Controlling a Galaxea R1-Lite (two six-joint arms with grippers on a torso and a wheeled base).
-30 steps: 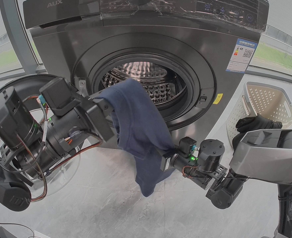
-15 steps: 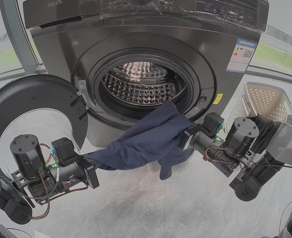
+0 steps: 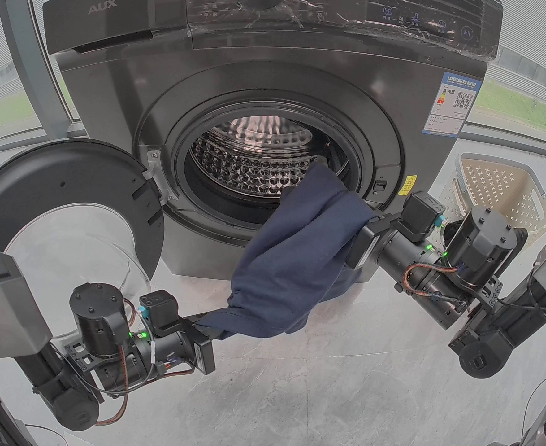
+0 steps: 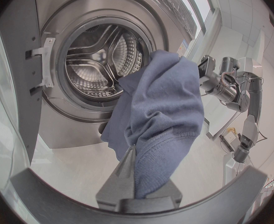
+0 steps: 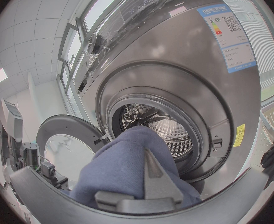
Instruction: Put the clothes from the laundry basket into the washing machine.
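Note:
A navy blue garment stretches between my two grippers in front of the washing machine's open drum. My left gripper is low near the floor, below the open door, shut on the garment's lower end. My right gripper is at the lower right of the drum opening, shut on the upper end of the cloth. The garment's top edge lies against the drum's rim. The white laundry basket stands to the right of the machine, with a black garment in it.
The round washer door hangs open to the left, close above my left arm. The grey tiled floor lies in front of the machine. Windows run behind the machine on both sides.
My left gripper has dropped from beside the drum to near the floor. My right gripper has risen toward the drum's lower right rim, carrying the garment's upper end there.

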